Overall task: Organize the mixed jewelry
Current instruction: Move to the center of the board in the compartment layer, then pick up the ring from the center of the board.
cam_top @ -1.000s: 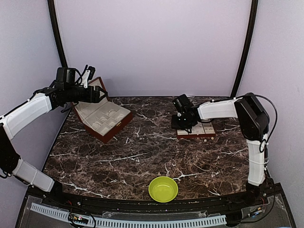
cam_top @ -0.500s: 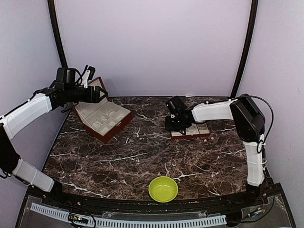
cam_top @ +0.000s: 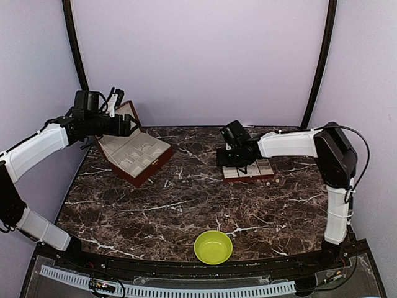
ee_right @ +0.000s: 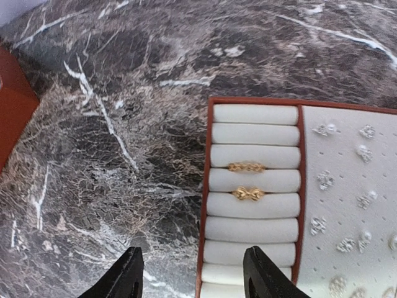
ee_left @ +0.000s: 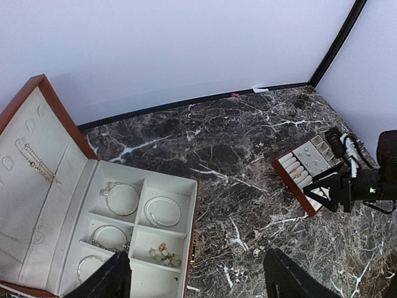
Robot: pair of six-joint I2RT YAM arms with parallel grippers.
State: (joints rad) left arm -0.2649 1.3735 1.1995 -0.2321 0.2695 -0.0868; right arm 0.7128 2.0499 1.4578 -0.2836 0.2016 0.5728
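Both the left fingers (ee_left: 115,279) and right fingers (ee_right: 127,273) stand apart, empty; the thin wire hoops (ee_left: 162,211) look light, springy, slippery; best pinched across the wire

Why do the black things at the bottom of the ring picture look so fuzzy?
Right wrist view: they're the right hand's fingers, very near the camera, dark and soft; the gold rings on the tray look sharper. Left wrist view: its fingers blur too. Top external view: even light, no glare.
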